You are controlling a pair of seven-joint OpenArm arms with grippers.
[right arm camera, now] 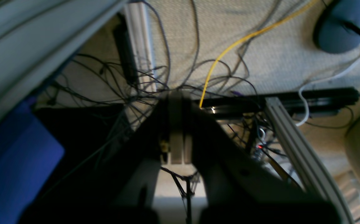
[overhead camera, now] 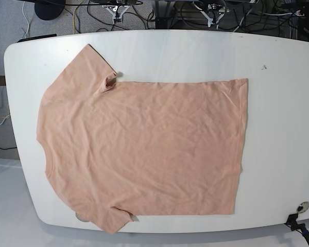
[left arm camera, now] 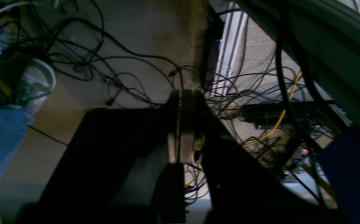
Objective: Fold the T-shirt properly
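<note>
T-shirt [overhead camera: 144, 149] lies flat on the white counter [overhead camera: 278, 128], plain side up, mildly wrinkled. Collar end points left, hem points right. Near sleeve hangs slightly over the counter's near edge; far sleeve is spread toward the far-left corner, with a small fold at its armpit. Shirt's left side reaches almost to the counter's left edge; right part of the counter is bare apart from a small dark speck near the far edge.

Neither arm is over the counter in the base view. Both wrist cams look down at carpet and tangled cables [left arm camera: 120, 81] beside the counter. Left gripper [left arm camera: 184, 124] clenched, pads together, holding nothing. Right gripper [right arm camera: 176, 127] likewise clenched and empty. A yellow cable [right arm camera: 229, 46] runs across the floor in the right wrist view.
</note>
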